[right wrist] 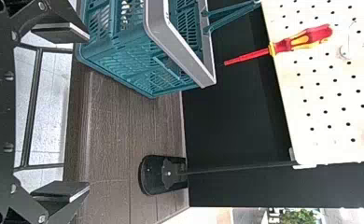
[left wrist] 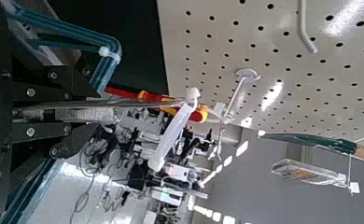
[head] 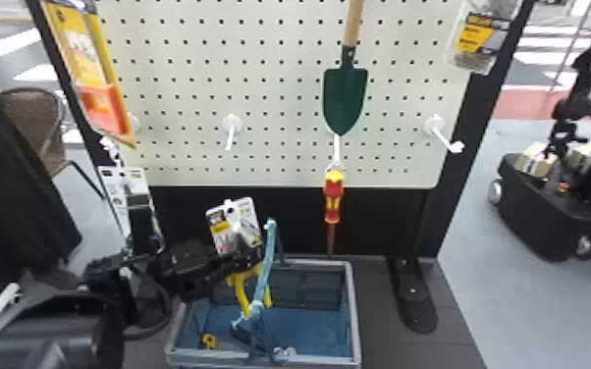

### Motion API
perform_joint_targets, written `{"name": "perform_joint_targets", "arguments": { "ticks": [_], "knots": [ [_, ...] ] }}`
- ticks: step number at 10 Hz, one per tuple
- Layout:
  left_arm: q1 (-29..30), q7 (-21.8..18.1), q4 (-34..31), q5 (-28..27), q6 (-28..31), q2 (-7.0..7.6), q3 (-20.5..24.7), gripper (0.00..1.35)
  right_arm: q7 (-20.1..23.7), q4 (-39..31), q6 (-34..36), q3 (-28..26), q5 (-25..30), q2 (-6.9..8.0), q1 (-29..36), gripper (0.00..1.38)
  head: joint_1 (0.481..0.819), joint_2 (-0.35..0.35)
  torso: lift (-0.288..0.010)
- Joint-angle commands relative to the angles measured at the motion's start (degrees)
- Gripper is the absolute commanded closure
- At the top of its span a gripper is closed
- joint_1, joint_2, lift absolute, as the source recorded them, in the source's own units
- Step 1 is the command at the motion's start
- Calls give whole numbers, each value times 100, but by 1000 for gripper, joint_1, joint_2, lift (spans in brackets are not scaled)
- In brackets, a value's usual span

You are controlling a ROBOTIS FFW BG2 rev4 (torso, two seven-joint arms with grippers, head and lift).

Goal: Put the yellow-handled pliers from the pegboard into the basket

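While the left gripper (head: 249, 256) pinches the card (head: 235, 223) of the yellow-handled pliers (head: 243, 295), the pliers hang over the basket (head: 352, 299), closer to its left edge than its right. A blue handle (head: 270, 248) sticks up just beside the card. The right gripper (right wrist: 87, 111) has its fingers wide apart. Behind the basket, a red screwdriver (head: 333, 198) hangs at the pegboard (head: 280, 122).

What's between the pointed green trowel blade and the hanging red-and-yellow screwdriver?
In the head view, a slim white hook lies between the trowel blade and the screwdriver.
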Motion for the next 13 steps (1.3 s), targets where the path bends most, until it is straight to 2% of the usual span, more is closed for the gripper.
{"name": "perform_joint_targets", "arguments": {
  "ticks": [1,4,5,6,7,8,10,13],
  "knots": [
    [166,16,97,57,-22,-72,36,1199,1,2,0,0,0,5,-4,174,549,0,-100],
    [264,77,547,198,-171,-80,36,1197,1,16,0,0,-9,5,9,174,549,0,-100],
    [289,156,590,250,-198,-80,45,1078,1,16,0,0,-9,5,-4,174,549,0,-100],
    [301,244,590,312,-189,-80,63,567,1,16,-9,0,-18,5,9,174,549,0,-100],
    [289,288,590,374,-189,-72,80,113,1,16,-9,0,-26,5,9,174,549,0,-100],
    [277,306,590,453,-189,-63,80,62,1,16,-18,0,-26,5,-4,174,549,0,-100],
    [264,315,576,488,-198,-63,80,228,1,30,-18,0,-26,5,-4,174,549,0,-100],
    [264,315,576,505,-206,-63,80,240,1,30,-18,0,-26,5,-16,174,549,0,-100]
  ]
}}
